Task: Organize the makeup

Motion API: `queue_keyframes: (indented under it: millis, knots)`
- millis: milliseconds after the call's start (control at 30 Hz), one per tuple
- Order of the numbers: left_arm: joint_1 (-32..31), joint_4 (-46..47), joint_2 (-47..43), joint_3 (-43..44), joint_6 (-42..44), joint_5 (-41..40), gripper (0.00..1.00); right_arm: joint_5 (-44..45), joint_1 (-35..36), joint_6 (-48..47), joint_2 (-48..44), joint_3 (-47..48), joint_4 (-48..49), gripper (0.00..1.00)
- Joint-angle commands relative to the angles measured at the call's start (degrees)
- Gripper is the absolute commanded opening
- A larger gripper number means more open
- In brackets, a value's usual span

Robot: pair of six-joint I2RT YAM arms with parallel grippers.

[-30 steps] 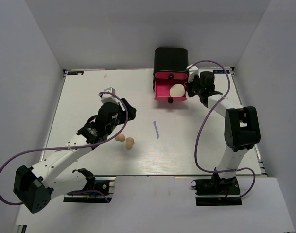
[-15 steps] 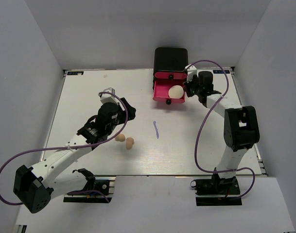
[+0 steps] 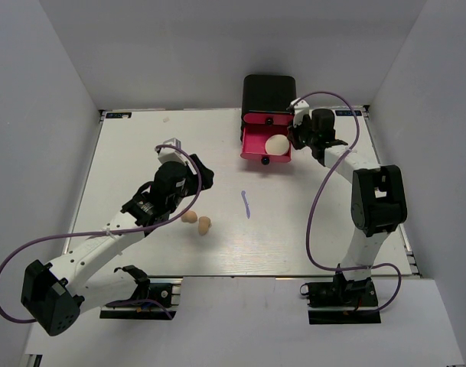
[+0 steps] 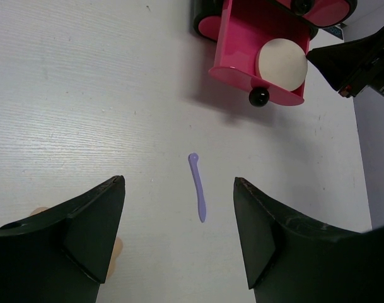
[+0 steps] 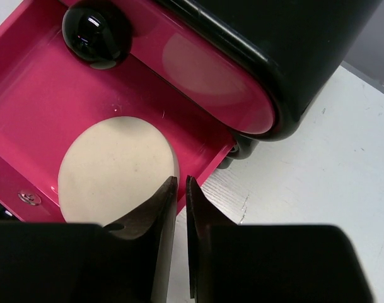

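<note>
While the right pincer (image 5: 181,184), shut a moment ago, is easing slightly apart, the round cream puff (image 5: 116,167) is lying in the open pink plastic drawer (image 5: 46,95); the left pincer (image 4: 179,182) is hanging wide apart, facing the thin purple stick (image 4: 198,189).

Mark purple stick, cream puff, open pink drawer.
purple stick (image 4: 197,187): left wrist view, mid-shaft.
cream puff (image 5: 113,167): right wrist view, centre of its face.
open pink drawer (image 3: 254,141): top view, bare floor left of puff.
</note>
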Motion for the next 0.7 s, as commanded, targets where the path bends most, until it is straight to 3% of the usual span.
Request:
queue_keyframes:
  millis: [0,233,667]
  knots:
    - [0.14,-1.44,-0.77,-0.09,-0.40,0.41,0.80,-0.06,-0.26,-0.01,-1.42,1.67,0.92,0.17]
    - [0.14,-5.31,-0.68,0.09,-1.89,0.67,0.79,-0.85,-0.52,0.16,-6.34,-1.76,0.40,0.12]
    - [0.14,-5.58,-2.26,-0.79,-2.78,0.15,0.80,-3.76,-0.26,0.52,-3.98,-1.15,-4.79,0.10]
